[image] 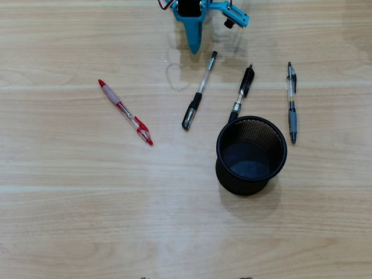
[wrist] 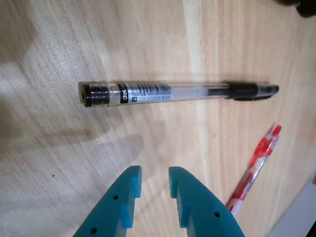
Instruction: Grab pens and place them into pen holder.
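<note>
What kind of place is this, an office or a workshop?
Probably an office desk or hobby bench: a pale wooden table, four pens such as the red pen, a black mesh holder, and a small blue robot hand.

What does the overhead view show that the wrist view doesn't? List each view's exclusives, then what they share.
Only the overhead view shows the black mesh pen holder, empty inside, plus one more pen: a grey-grip pen on the right.

Only the wrist view shows the hand with fingers slightly apart, holding nothing, and the printed label on the clear pen.

Both show the clear pen, the red pen, at least part of the black pen and the wooden table.
</note>
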